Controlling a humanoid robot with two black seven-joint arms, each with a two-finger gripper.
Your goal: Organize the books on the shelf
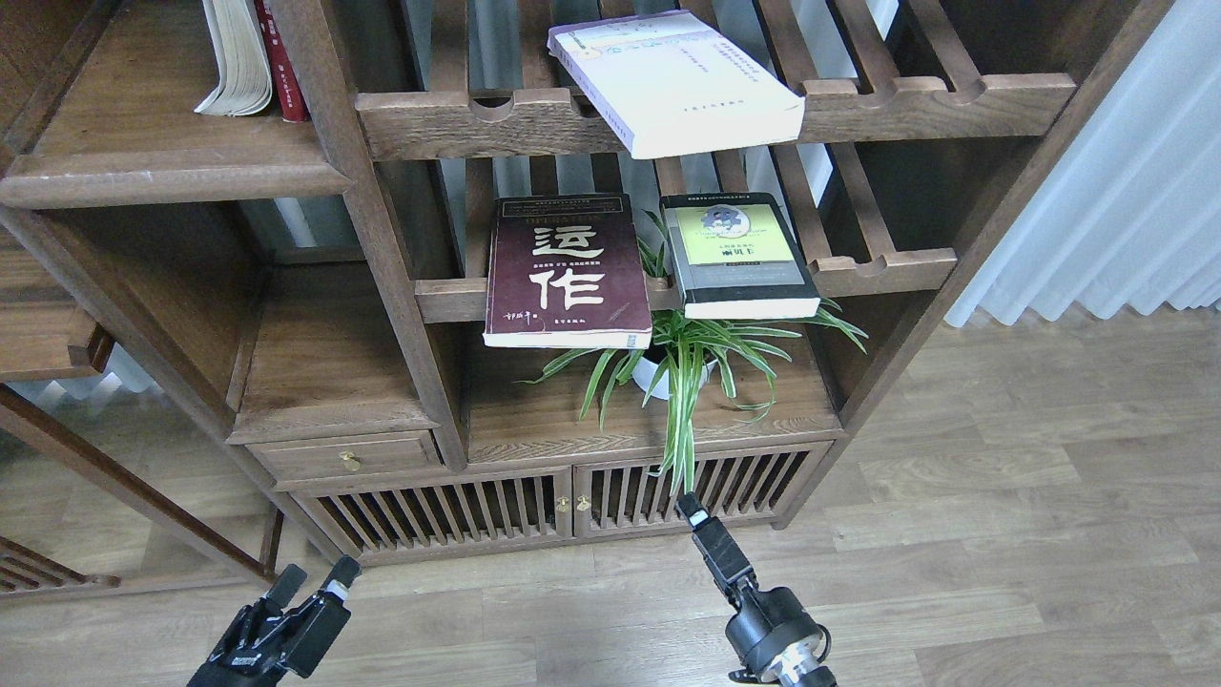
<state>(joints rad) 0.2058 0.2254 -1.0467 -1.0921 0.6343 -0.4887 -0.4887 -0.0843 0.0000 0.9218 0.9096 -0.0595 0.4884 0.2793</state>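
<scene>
From the head view, three paperbacks lie on slatted racks: white-lavender book (682, 81) above, maroon book (568, 272) and black-grey book (736, 256) below. The solid shelf (143, 157) holds two other books. Left gripper (315, 577) spreads wide, empty; right gripper (689, 508), empty.

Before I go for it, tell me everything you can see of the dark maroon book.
The dark maroon book is a paperback with big white Chinese characters on its cover. It lies closed, cover up, on a slatted rack, its near end overhanging the front rail. The black-grey book lies apart to its right. Neither hand touches it.
</scene>
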